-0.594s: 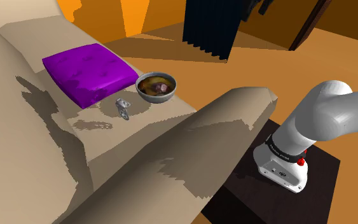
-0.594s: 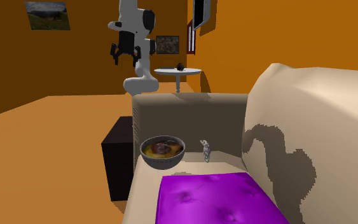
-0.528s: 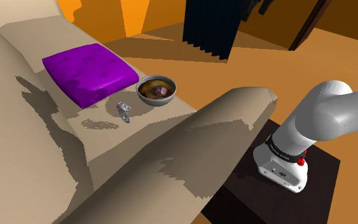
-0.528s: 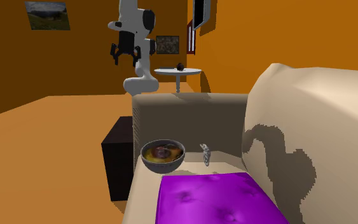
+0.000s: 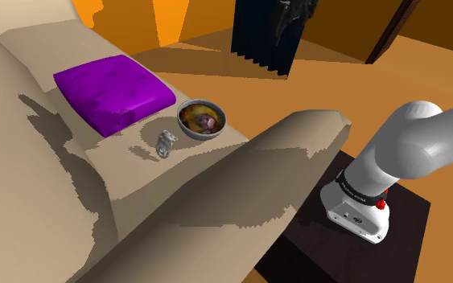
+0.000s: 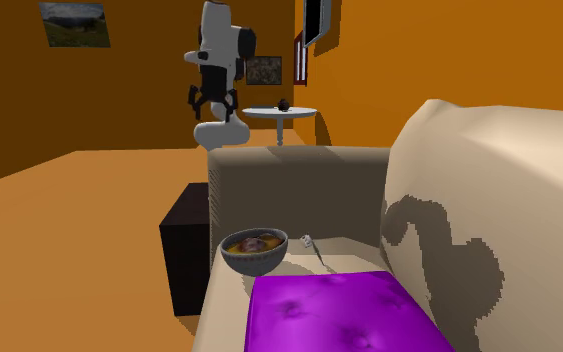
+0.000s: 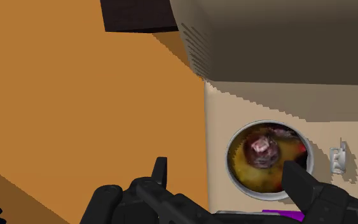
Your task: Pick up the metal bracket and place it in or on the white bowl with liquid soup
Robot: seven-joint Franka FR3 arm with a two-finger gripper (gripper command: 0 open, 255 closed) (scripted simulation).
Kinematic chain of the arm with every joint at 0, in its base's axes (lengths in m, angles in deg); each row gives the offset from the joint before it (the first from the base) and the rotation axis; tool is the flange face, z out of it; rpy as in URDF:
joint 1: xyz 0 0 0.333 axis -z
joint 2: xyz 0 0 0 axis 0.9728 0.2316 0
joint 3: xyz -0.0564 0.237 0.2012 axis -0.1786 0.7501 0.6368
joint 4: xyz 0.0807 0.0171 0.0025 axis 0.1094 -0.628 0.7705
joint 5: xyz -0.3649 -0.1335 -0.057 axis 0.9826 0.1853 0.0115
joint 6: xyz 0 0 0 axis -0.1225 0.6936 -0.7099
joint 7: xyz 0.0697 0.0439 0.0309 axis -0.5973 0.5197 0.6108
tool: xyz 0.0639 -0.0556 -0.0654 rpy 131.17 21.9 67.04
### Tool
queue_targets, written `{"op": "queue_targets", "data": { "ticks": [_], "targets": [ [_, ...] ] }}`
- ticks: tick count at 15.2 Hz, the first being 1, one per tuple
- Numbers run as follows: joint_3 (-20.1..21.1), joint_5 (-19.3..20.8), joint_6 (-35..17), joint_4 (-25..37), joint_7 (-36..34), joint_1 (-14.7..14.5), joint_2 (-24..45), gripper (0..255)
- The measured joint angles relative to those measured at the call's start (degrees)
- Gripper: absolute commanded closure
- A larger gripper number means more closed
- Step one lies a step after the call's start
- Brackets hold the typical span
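Gripper (image 6: pixel 212 100), second exterior view: high over the stand side of the sofa, well above the armrest (image 6: pixel 299 175). Fingers spread wide, nothing between them. The grey bowl (image 6: pixel 254 262) sits on the seat by the sofa's front edge. The metal bracket (image 6: pixel 311 243) is just beside it on the backrest side, apart from it. A purple cushion (image 6: pixel 339 310) lies nearer the camera.

Shoulder view: the bracket (image 5: pixel 165 143) stands on the beige seat (image 5: pixel 136 173), on the bowl's lower-left side. The bowl (image 5: pixel 200 137) holds yellow-orange soup with a dark purplish lump in it. The cushion's corner comes near both.

Wrist view: the fingers (image 7: pixel 160 172) stand far apart and grip nothing. Bowl rim (image 7: pixel 230 156) and bracket (image 7: pixel 337 158) lie far below them. Soup is near the rim.

Risks, as I judge them:
- The bracket is small and thin, so a slightly off closure could tip it or pinch only an edge.
- A finger coming down on the bowl side could nudge the bowl and slop the soup.
- The armrest stands between stand and seat, so a low reach might clip it.
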Motion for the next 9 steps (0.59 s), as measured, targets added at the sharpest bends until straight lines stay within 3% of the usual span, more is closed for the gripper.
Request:
{"op": "queue_targets", "data": {
  "ticks": [9],
  "targets": [
    [5.2, -1.9, -9.0, 3.0, -3.8, -2.4, 14.6, 0]
  ]
}}
